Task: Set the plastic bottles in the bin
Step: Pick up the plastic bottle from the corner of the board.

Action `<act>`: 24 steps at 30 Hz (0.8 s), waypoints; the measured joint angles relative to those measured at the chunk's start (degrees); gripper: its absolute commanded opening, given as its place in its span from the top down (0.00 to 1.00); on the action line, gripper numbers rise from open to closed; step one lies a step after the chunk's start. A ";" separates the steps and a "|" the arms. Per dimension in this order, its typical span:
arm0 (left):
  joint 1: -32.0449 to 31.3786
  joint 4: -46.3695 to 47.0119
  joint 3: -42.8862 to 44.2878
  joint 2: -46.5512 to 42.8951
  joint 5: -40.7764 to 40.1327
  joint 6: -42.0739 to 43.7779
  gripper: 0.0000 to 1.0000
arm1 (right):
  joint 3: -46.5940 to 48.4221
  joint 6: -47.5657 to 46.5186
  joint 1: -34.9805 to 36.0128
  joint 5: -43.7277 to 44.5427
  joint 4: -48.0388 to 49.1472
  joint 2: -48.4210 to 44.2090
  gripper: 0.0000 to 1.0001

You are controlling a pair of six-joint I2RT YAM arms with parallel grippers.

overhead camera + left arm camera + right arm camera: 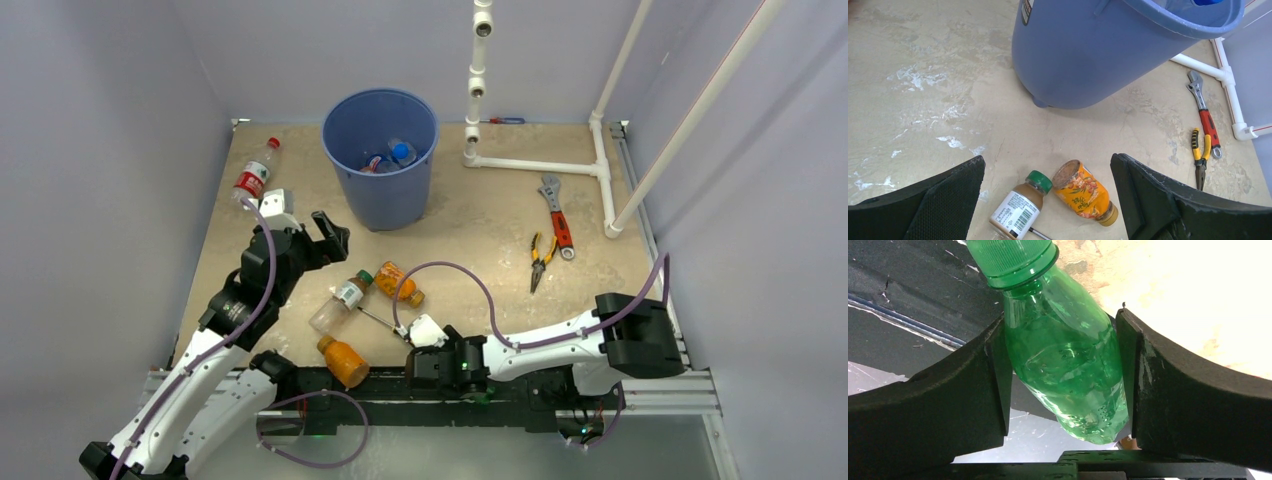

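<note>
Across the middle, table (480, 230): beige and scuffed, carrying the things below.
Bin (380, 200): round, blue, upright at far centre; bottles lie inside, a blue-capped bottle (402, 153) among them.
Pipe frame (540, 166): white, at the far right, beside the bin.
Left fingers (1047, 159): spread wide and holding nothing, above the table just near-left of the bin.
Right fingers (1063, 365): closed on the green bottle (1063, 340), one pad on each side of its body, at the near edge over the black rail.
Red-capped bottle (255, 175): clear with a red label, lying far left, apart from the bin.
Green-capped bottle (340, 303): white label, lying on its side near centre, under the left fingers.
Labelled orange bottle (398, 282): on its side just right of the green-capped bottle.
Plain orange bottle (343, 360): lying nearest the near edge, left of the right fingers.
Wrench (555, 212): red handle, right of the bin.
Pliers (540, 262): just near of the wrench.
</note>
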 measured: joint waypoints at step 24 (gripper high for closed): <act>0.00 0.04 0.00 -0.42 0.68 0.07 0.03 | -9.68 1.90 -19.93 6.93 17.99 -26.82 0.55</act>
